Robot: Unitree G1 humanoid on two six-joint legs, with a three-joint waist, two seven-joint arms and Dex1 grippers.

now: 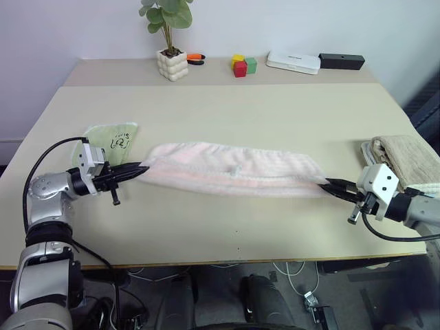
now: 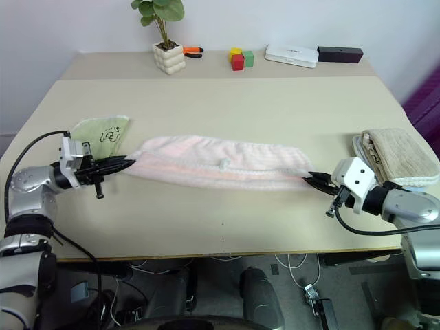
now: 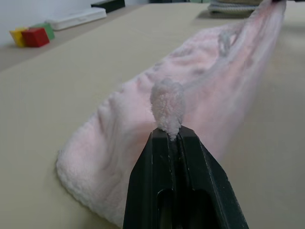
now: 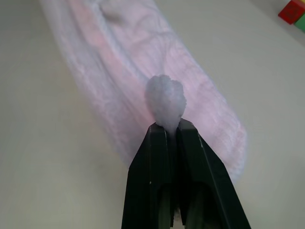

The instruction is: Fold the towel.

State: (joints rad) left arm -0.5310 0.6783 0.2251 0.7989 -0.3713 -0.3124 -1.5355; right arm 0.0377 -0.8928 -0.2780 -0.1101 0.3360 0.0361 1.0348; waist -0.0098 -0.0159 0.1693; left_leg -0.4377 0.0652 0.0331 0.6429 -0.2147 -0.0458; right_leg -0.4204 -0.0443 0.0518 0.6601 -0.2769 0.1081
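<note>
The left pincer [image 1: 139,167] and right pincer [image 1: 327,183] each pinch 1 end of the towel [image 1: 234,170]. That likely keeps it stretched along the desk [image 1: 275,117] for an even fold.

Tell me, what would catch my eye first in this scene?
A pale pink towel lies stretched in a long band across the middle of the table, each end pinched by a robot hand: the left hand and the right hand. Beside them sit a light-green cloth and a folded beige towel.

Silver metal arms, round joints. White box on each wrist. Black cable loops beside each arm. Left claw [image 1: 137,169], right claw [image 1: 328,183]: thin black fingers.
</note>
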